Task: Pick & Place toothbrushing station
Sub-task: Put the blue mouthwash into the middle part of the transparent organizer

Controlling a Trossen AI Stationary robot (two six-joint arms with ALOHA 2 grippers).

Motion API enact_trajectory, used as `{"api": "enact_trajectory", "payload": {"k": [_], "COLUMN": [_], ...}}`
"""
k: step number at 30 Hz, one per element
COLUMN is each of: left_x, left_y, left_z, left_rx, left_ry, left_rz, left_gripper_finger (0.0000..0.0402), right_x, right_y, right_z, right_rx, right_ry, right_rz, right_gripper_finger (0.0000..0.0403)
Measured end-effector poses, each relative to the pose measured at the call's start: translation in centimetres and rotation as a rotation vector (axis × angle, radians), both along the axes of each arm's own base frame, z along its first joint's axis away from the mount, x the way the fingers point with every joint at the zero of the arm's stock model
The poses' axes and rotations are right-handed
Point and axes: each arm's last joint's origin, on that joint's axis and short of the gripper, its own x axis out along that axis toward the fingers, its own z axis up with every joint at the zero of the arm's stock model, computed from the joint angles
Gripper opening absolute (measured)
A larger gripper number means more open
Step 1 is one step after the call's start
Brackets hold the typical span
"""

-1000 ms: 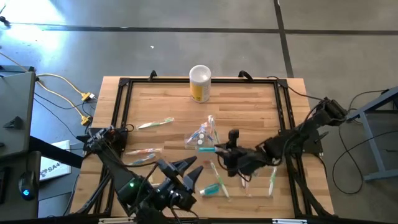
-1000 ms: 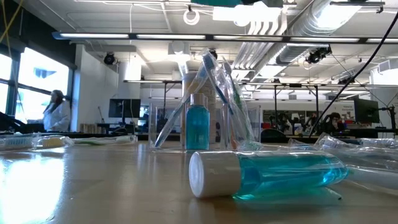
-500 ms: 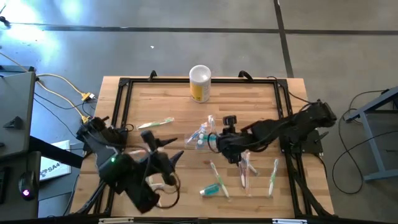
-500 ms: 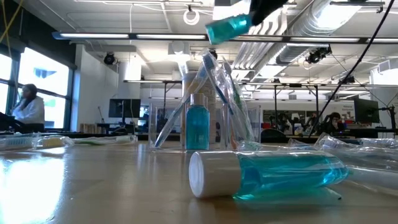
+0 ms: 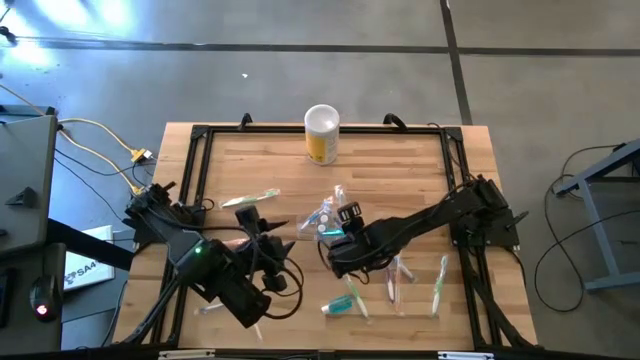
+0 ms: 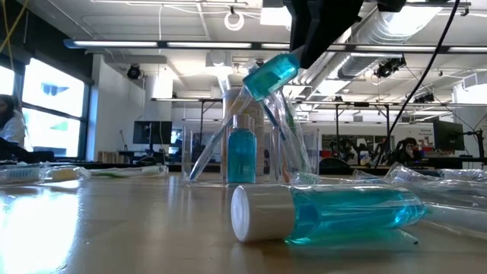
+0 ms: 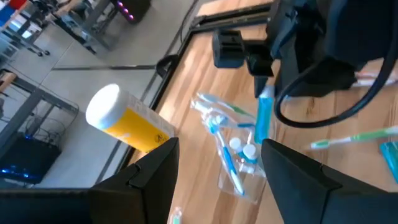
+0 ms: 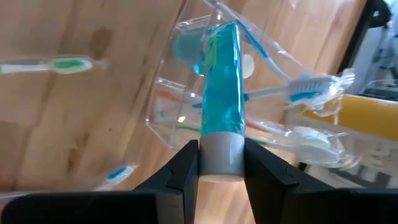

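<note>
The toothbrushing station's clear holder [image 5: 325,213] stands at mid-table with toothbrushes and a teal tube in it; the low view shows the holder [image 6: 242,144] too. My right gripper [image 5: 338,238] is just on its near side, shut on another teal tube [image 8: 222,87] that slants down over the holder's top [image 6: 268,76]. My left gripper [image 5: 272,228] stands open to the holder's left, facing it [image 7: 217,162], with nothing between its fingers. My right gripper pinches the tube's pale cap end [image 8: 222,158] between its two fingers. The fingers come slanting down from the table's right, and the tube sticks out beyond them in line with them. The tube is clear of the table, tilted, its free end [image 6: 253,84] lowest, above the holder's toothbrushes.
A yellow canister with a white top [image 5: 321,133] stands at the far edge. Loose toothbrushes [image 5: 250,199] [image 5: 437,285] and a lying teal tube [image 5: 340,303] are scattered near the front. A black frame [image 5: 195,180] borders the table.
My right gripper has come lower and tipped down, bringing the tube down over the holder. My left gripper has swung from the near edge toward the far edge and turned toward the holder.
</note>
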Motion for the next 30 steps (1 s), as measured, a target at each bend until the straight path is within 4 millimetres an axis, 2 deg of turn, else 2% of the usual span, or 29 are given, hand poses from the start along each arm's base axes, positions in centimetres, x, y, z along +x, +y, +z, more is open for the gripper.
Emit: {"api": "enact_trajectory", "payload": {"k": [4,8,14,17,20,25,30], "left_x": [0.2,0.2,0.3,0.3,0.3,0.3,0.3], "left_y": [-0.1,-0.2,-0.4,-0.4,-0.4,-0.4,-0.4], "left_z": [-0.7,-1.2,-2.2,-2.5,-2.7,-2.8,-2.8], "left_rx": [-0.012,-0.027,-0.018,-0.020,-0.014,-0.020,-0.028], "left_ry": [0.004,0.039,0.080,0.096,0.104,0.102,0.097], "left_rz": [0.016,0.008,0.003,0.001,0.001,0.005,0.010], "left_gripper_finger": [0.0221,0.0221,0.0221,0.0221,0.0221,0.0221,0.0221], "right_x": [0.1,0.3,0.6,0.0,0.0,0.1,0.3], "right_y": [0.2,0.6,3.0,3.9,4.0,3.7,3.8], "right_z": [-0.1,-0.6,-2.3,-2.4,-2.3,-2.1,-3.4], "right_rx": [-0.066,-0.214,-0.462,-0.529,-0.540,-0.668,-0.784], "right_ry": [0.002,0.022,0.109,0.183,0.237,0.263,0.366], "right_rz": [0.041,0.110,0.303,0.406,0.484,0.499,0.569], "right_gripper_finger": [0.0094,0.0094,0.0094,0.0094,0.0094,0.0094,0.0094]}}
